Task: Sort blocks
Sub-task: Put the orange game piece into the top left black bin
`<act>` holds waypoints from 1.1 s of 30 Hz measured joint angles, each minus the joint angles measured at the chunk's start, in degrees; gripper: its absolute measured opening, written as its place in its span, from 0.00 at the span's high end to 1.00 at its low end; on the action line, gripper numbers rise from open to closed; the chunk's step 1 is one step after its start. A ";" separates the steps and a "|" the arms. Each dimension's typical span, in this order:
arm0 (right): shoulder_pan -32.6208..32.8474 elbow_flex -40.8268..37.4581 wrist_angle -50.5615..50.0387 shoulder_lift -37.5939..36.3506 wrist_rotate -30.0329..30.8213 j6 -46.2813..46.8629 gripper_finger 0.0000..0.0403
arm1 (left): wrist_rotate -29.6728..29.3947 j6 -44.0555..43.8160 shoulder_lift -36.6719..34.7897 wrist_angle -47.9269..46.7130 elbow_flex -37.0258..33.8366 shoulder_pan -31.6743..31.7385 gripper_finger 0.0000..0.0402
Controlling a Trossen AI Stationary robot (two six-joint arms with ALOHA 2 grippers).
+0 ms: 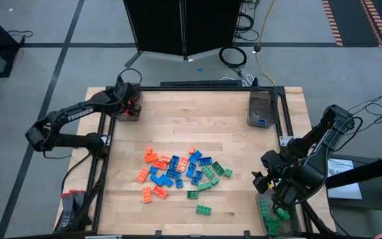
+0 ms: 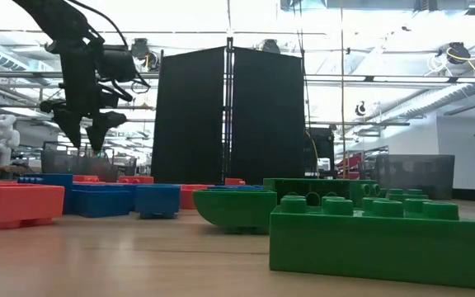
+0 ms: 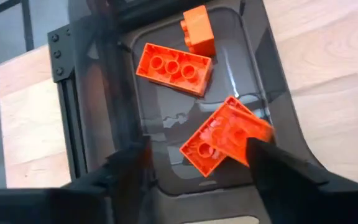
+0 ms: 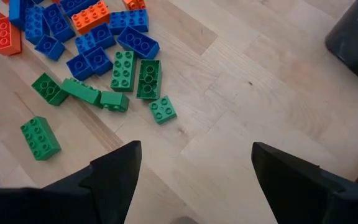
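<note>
— Over at the far left corner of the desk point(image 1: 178, 113), what do we count in the bin?

— We count four orange blocks in that grey bin point(image 3: 104, 124): a long one point(image 3: 173, 67) lying underside up, a small one point(image 3: 199, 29) at the far end, and a third point(image 3: 225, 134) lying tilted over a fourth, with its hollow underside towards us. The left pincer point(image 3: 194, 165) hangs right above them.

— How far apart are its fingers?

— Fairly wide, we'd say. One dark finger point(image 3: 126, 168) sits on each side of the tilted block, and neither grips it. We cannot tell whether the nearer tip touches its edge.

— And the rest of the blocks?

— They lie in a loose pile point(image 1: 181, 174) at the middle of the desk: orange to the left, blue in the centre, green to the right. From above we make out roughly eight orange and around seven green, one green block point(image 1: 203, 210) lying alone on the near side. The blue ones overlap too much for us to count.

— How many bins do we see?

— Three. A second point(image 1: 260, 109) stands at the far right corner with something blue in it. A third point(image 1: 270, 216) at the near right corner holds green blocks, too crowded to count.

— The right pincer?

— The right pincer point(image 4: 194, 168) hovers over bare wood near that third bin, spread wide, holding nothing and touching nothing.
</note>
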 joint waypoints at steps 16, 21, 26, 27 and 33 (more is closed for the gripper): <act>0.00 0.00 0.02 0.00 0.00 0.02 0.26 | 31.62 17.93 -8.30 4.95 3.82 -12.67 0.21; -0.02 0.00 0.15 0.00 0.02 0.17 0.26 | 29.59 -2.62 -8.23 -1.84 3.80 -18.00 0.21; -0.02 0.00 0.13 0.00 0.02 0.17 0.26 | 25.36 -23.78 -7.87 -7.59 3.76 -25.93 0.21; 0.00 0.00 0.13 0.00 0.02 0.17 0.26 | 23.46 -26.32 -7.85 -8.83 3.76 -27.88 0.21; 0.00 0.00 0.02 0.00 0.02 0.13 0.26 | 16.96 -40.26 -7.59 -9.66 3.74 -39.67 0.21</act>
